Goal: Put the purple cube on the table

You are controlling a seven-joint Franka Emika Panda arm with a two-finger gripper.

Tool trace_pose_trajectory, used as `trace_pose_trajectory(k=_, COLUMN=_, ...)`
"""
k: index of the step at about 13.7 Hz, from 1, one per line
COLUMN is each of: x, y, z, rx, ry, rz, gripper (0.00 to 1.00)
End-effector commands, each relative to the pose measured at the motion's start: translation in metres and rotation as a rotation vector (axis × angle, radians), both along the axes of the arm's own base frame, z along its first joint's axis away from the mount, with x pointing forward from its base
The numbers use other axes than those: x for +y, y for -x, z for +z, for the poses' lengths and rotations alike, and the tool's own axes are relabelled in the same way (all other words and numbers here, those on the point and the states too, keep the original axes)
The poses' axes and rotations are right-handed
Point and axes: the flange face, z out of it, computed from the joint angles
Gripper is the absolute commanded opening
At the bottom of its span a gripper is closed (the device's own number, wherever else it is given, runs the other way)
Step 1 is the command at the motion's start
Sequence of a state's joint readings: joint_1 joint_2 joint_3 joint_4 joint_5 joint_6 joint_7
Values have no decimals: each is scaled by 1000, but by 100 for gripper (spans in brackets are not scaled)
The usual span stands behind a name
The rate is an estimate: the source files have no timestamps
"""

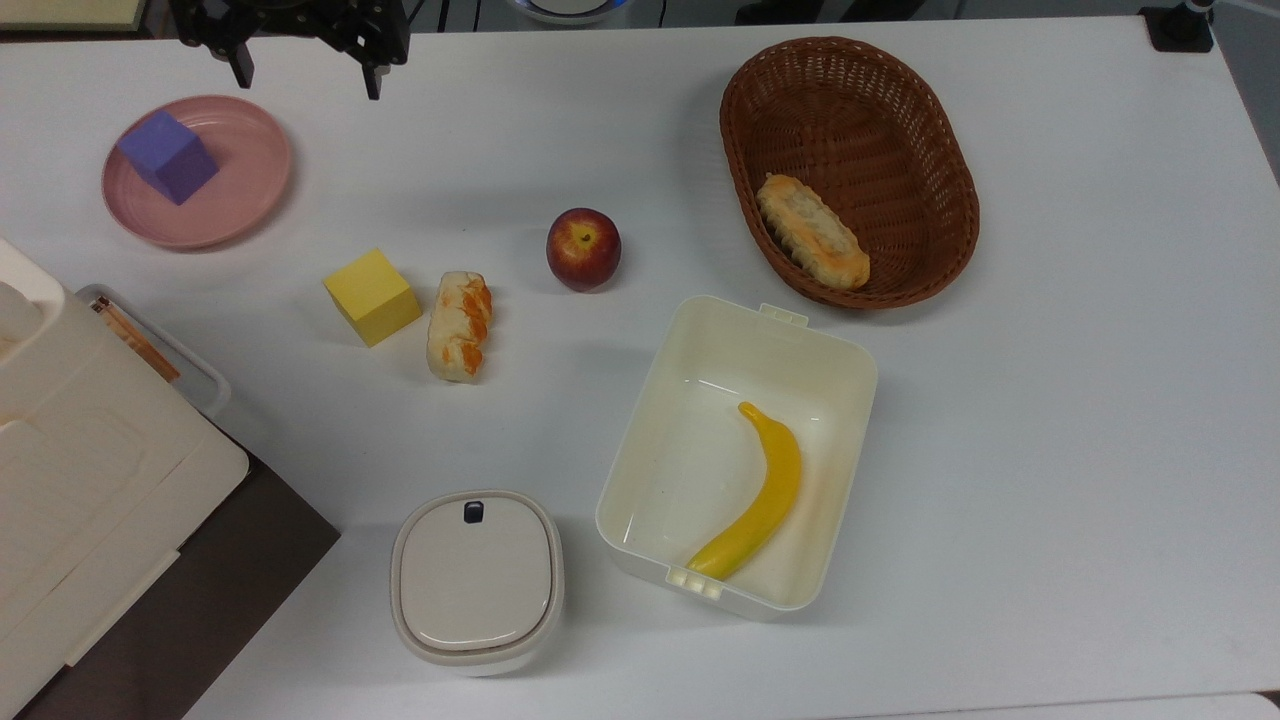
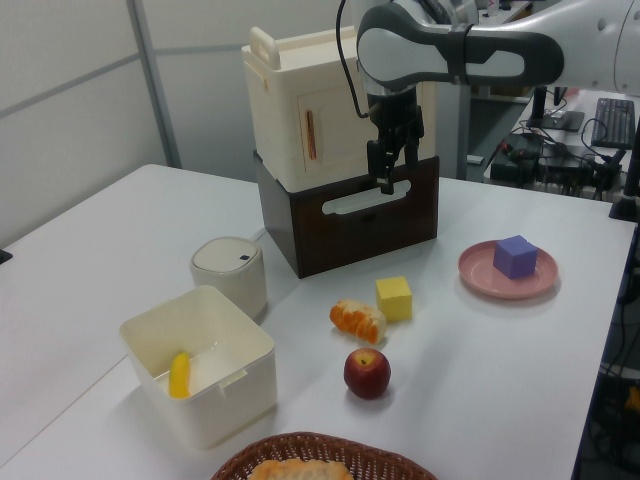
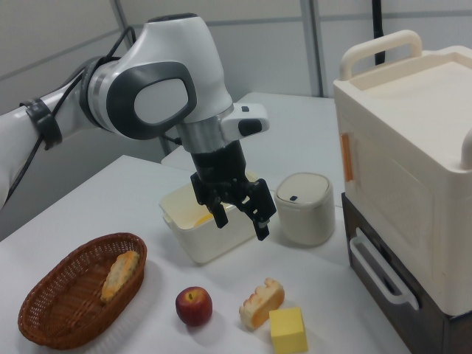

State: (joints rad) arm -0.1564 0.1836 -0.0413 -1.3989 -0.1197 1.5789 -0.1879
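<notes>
The purple cube point(image 1: 167, 156) rests on the round pink plate point(image 1: 255, 190) at the top view's upper left, and on the same plate point(image 2: 480, 272) at the left view's right, cube point(image 2: 516, 256) untouched. My gripper point(image 1: 306, 78) hangs open and empty above the white table point(image 1: 1050, 420), beyond the plate toward the top view's upper right. In the left view the gripper point(image 2: 397, 173) is well above the tabletop in front of the cabinet, left of the cube. In the right view the gripper point(image 3: 241, 223) points down with its fingers spread.
A yellow cube point(image 1: 372, 296), a bread piece point(image 1: 459, 326) and an apple point(image 1: 583, 249) lie mid-table. A wicker basket point(image 1: 930, 150) holds bread, a white box point(image 1: 840, 400) holds a banana point(image 1: 757, 495), and a lidded pot point(image 1: 475, 582) stands near a cream-and-brown cabinet point(image 1: 90, 480).
</notes>
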Motion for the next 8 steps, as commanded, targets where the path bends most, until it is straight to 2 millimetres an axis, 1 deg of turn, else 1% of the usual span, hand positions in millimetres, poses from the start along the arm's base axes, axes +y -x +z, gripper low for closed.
trace_pose_trajectory(k=1, x=-1, y=10, z=12, rx=-16, ry=-56, rz=8, gripper=100)
trace_pose_trajectory(k=8, x=-3, y=11, z=13, rx=-17, ry=-56, rz=11, gripper=100)
